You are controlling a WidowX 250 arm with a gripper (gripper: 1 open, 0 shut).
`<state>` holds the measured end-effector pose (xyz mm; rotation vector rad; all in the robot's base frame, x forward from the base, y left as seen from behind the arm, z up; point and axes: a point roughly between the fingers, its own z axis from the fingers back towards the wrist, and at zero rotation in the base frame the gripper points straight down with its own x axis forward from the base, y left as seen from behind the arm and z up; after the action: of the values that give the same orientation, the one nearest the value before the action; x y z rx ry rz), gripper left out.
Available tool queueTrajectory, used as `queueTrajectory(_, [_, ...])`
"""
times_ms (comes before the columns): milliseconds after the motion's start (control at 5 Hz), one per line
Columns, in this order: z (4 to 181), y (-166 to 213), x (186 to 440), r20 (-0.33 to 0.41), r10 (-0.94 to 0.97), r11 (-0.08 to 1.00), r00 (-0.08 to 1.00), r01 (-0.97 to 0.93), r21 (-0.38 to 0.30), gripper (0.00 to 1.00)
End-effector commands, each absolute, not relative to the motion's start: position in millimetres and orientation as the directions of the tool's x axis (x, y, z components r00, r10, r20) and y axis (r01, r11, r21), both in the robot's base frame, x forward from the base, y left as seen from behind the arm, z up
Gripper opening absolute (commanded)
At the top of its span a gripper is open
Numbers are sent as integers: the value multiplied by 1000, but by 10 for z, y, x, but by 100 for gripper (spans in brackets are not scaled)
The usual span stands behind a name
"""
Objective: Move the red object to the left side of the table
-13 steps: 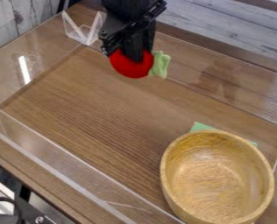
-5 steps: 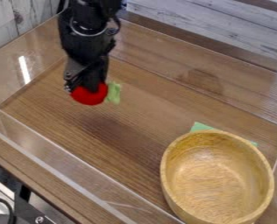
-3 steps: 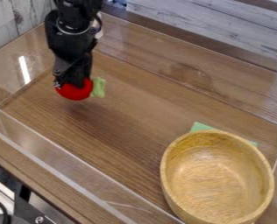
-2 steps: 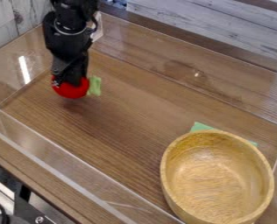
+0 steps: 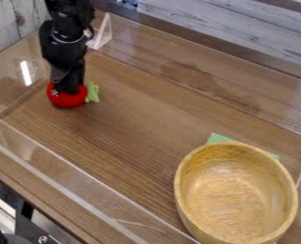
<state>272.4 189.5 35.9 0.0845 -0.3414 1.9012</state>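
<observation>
The red object (image 5: 67, 95), a small round toy fruit with a light-green leaf sticking out to its right, is at the left side of the brown wood-grain table (image 5: 153, 133), at or just above the surface. My black gripper (image 5: 67, 86) comes down on it from above and is shut on its top. The fingertips are hidden against the fruit, so I cannot tell whether the fruit rests on the wood.
A round light wooden bowl (image 5: 236, 198) stands at the front right, with a flat green cloth piece (image 5: 219, 141) poking out behind it. Low clear acrylic walls (image 5: 64, 181) edge the tabletop on all sides; the left wall is close to the gripper.
The gripper has carried the red object from the back middle leftward and toward the front, and lowered it to the tabletop at the left side.
</observation>
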Motion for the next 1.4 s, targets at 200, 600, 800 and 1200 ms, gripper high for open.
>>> queueTrajectory(200, [297,2157,2755,221,879,-388,-424,-902,-187,0])
queueTrajectory(600, [177,2171,2635,208,854,-449,-477,-878,-167,0])
queueTrajectory(800, [120,2172,2530,203,838,-483,-506,-862,-157,0])
queueTrajectory(1200, [66,2170,2622,197,871,-431,-450,-892,-135,0])
